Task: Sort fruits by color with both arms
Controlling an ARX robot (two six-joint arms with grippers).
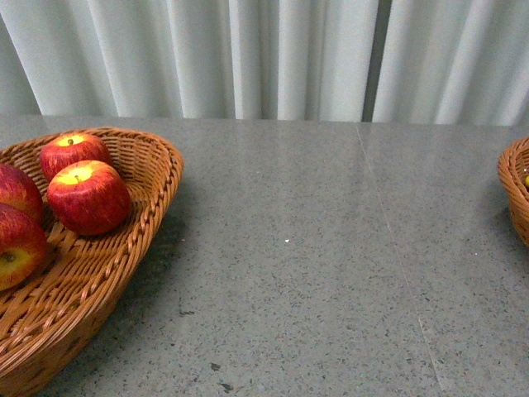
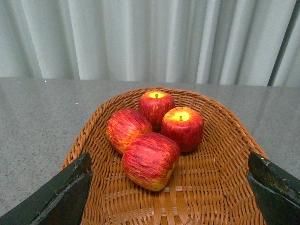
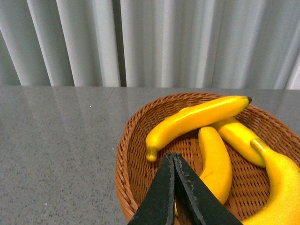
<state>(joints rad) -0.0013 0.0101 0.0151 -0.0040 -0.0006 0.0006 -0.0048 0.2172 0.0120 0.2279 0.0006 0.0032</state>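
Several red apples (image 1: 88, 197) with yellow patches lie in a wicker basket (image 1: 161, 190) at the table's left. The left wrist view shows them (image 2: 151, 160) bunched in that basket (image 2: 220, 178). My left gripper (image 2: 168, 197) is open and empty above the basket's near part, its fingers (image 2: 61, 197) wide apart. Several yellow bananas (image 3: 197, 119) lie in a second wicker basket (image 3: 123, 159). My right gripper (image 3: 172, 157) is shut and empty, its tips above that basket's near side. Neither arm shows in the front view.
The grey speckled tabletop (image 1: 314, 248) stretches between the two baskets. Only the rim of the banana basket (image 1: 514, 194) shows at the front view's right edge. A pale pleated curtain (image 1: 273, 58) hangs behind the table.
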